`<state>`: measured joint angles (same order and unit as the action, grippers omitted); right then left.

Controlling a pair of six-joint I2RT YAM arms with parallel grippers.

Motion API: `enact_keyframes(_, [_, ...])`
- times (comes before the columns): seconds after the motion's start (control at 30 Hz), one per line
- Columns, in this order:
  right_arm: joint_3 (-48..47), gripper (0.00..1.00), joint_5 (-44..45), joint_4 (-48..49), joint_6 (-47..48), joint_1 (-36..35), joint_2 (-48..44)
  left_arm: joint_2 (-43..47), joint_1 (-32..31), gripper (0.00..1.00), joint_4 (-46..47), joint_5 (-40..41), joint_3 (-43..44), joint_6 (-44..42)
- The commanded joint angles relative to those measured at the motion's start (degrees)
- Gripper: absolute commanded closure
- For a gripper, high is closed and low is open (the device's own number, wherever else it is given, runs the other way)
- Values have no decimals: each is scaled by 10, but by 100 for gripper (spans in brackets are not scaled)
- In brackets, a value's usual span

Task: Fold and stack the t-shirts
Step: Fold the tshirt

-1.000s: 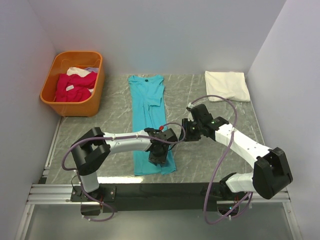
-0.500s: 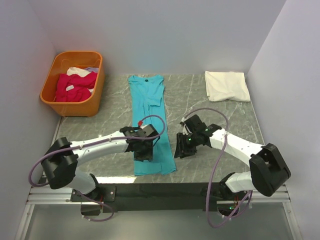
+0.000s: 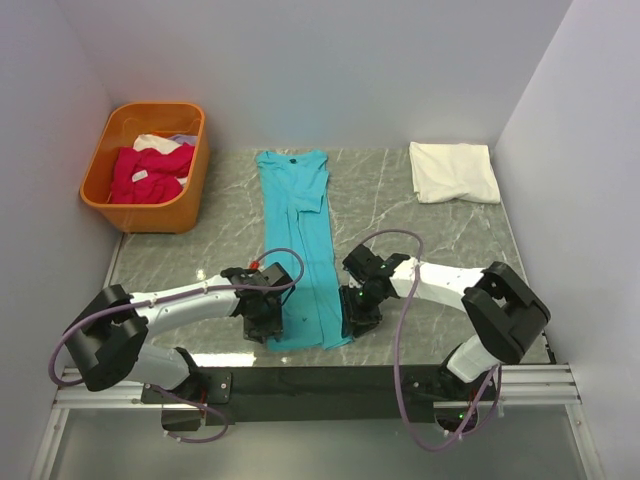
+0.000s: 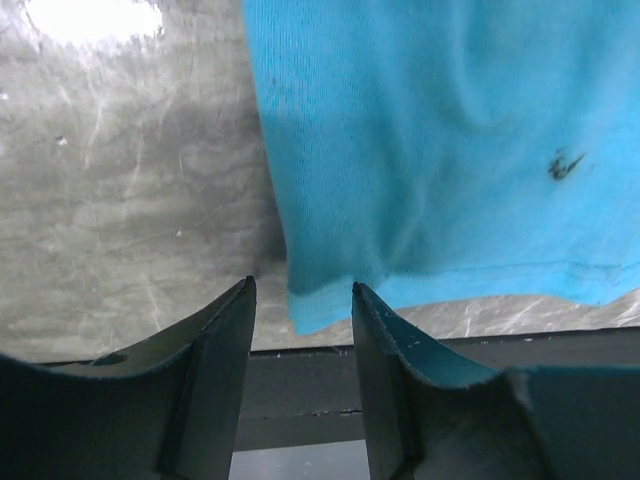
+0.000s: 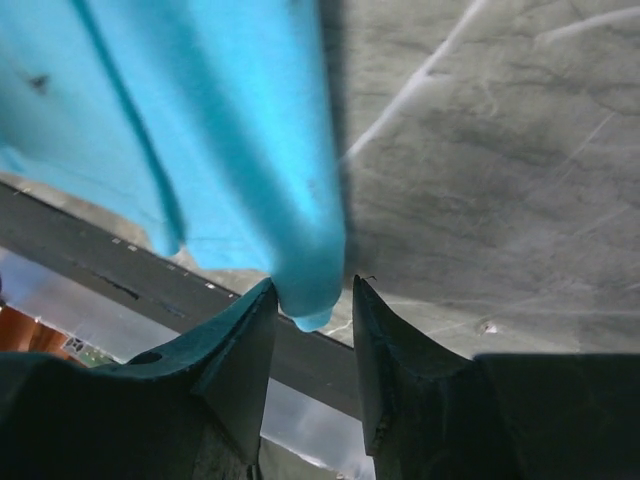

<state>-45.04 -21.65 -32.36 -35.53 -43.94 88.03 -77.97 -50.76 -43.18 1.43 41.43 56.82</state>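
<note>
With the turquoise t-shirt (image 3: pixel 297 230) lying lengthwise on the grey table (image 3: pixel 200 250), hem at 6 o'clock, I hold the left gripper (image 4: pixel 302 285) and right gripper (image 5: pixel 312 282) parted astride its hem corners; pinching both layers evenly should keep the fold towards 12 o'clock square.

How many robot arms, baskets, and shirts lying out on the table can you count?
Arms: 2, left arm and right arm
Basket: 1
Shirts on the table: 2, teal shirt and white shirt
Total: 5
</note>
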Motion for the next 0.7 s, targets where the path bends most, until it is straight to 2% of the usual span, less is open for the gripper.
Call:
enact_keyframes(0.0, [-26, 57, 14, -9, -10, -7, 16, 8, 10, 51, 34, -23, -10, -3])
enact_keyframes(0.33, [-43, 72, 12, -17, -2, -16, 44, 15, 18, 51, 45, -33, -10, -7])
enact_keyframes(0.43, [-46, 91, 13, -23, 0, -15, 45, 20, 24, 52, 47, -38, -14, -8])
enact_keyframes(0.5, [-47, 96, 13, -24, 0, -16, 42, 13, 25, 55, 50, -49, -22, -10])
enact_keyframes(0.53, [-48, 100, 13, -25, 0, -15, 41, 12, 25, 59, 51, -51, -25, -10])
enact_keyframes(0.6, [-51, 100, 12, -30, 2, -16, 37, 10, 25, 67, 56, -63, -34, -13])
enact_keyframes(0.63, [-51, 100, 11, -31, 2, -17, 35, 12, 25, 83, 56, -69, -35, -14])
enact_keyframes(0.67, [-55, 100, 11, -32, 3, -16, 29, 19, 25, 92, 54, -72, -36, -14])
